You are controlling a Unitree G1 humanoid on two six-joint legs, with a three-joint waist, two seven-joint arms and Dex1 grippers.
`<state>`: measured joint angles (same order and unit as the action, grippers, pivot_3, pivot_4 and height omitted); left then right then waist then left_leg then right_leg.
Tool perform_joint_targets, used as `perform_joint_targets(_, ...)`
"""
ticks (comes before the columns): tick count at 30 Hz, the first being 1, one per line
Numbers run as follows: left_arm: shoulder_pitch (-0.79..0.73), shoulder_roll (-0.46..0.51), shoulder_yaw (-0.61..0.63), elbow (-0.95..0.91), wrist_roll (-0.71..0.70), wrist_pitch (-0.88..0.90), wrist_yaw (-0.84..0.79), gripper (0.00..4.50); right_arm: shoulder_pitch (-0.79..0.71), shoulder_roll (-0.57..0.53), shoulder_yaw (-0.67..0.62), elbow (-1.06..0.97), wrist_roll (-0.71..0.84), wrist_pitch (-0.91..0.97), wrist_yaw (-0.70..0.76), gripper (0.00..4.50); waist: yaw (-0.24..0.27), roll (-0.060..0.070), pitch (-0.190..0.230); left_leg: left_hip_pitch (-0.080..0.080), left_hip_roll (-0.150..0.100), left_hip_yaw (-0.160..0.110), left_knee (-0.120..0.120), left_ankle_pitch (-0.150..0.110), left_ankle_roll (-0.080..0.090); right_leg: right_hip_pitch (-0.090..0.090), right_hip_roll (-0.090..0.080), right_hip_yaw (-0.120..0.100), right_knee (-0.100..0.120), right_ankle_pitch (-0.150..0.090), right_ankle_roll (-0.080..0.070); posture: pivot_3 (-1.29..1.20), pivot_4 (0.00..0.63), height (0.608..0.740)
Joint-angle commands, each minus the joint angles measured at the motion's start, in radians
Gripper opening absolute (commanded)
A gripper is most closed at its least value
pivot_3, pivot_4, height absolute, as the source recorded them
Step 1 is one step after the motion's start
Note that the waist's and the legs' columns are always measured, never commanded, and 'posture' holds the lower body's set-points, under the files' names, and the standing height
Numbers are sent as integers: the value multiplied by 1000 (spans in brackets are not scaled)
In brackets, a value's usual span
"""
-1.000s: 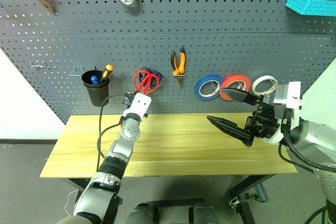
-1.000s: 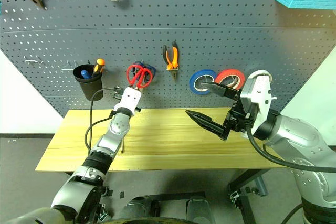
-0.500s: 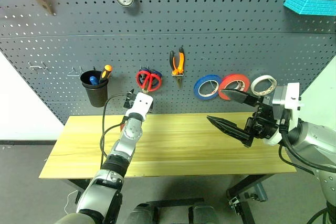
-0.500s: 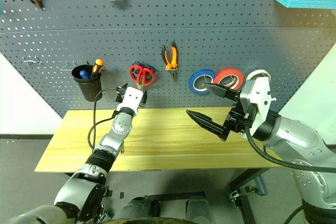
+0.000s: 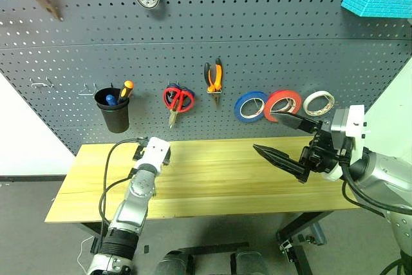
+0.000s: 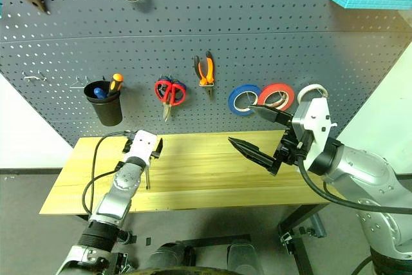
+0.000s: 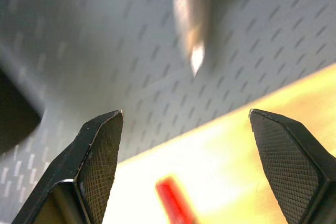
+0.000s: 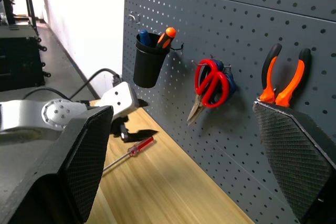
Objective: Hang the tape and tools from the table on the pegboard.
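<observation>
Right wrist view: screwdriver (image 8: 129,151) lies on table (image 5: 212,185) near left edge, beside left gripper (image 7: 186,140), jaws spread, empty. Right gripper (image 6: 257,132) jaws wide, empty. Scissors (image 5: 178,100), pliers (image 5: 214,78), red tape (image 5: 284,103) hang on pegboard (image 5: 257,30). Risk: thin shaft flat on wood, fingers may slip off.

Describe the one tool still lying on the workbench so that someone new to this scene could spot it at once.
Start at the long yellowish workbench below the grey pegboard. Near its left end, beside the left claw, lies a slim screwdriver flat on the wood. Its translucent red handle sets it apart from the orange-handled screwdriver standing in the black cup.
</observation>
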<state>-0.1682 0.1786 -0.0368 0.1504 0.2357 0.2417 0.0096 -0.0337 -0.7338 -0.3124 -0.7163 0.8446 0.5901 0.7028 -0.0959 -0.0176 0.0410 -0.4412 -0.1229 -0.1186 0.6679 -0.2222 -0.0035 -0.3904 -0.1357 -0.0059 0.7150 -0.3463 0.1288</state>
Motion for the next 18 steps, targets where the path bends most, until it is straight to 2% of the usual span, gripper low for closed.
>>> perform_joint_targets(1,-43,-10,85,-17,-52,114,23,4003,-1,-11,-27,-29,21,-22,8,4500,1,0,0,0,0,0,0,0,0,0,0,0,0,0,0,-199,0,680)
perform_joint_targets(5,-93,-10,145,61,-96,186,38,4003,11,-27,-17,-26,8,-11,20,4500,1,0,0,0,0,0,0,0,0,0,0,0,0,0,0,-199,0,680)
perform_joint_targets(11,-159,-19,200,170,-145,231,68,4003,28,-69,65,-18,-85,1,22,4500,1,-1,-1,0,0,0,0,0,1,0,0,0,0,0,0,-201,0,680)
perform_joint_targets(18,-267,3,240,387,-183,166,100,4003,22,-85,58,-17,-80,4,33,4500,0,-1,-1,0,0,0,0,0,0,0,0,0,0,0,0,-208,0,680)
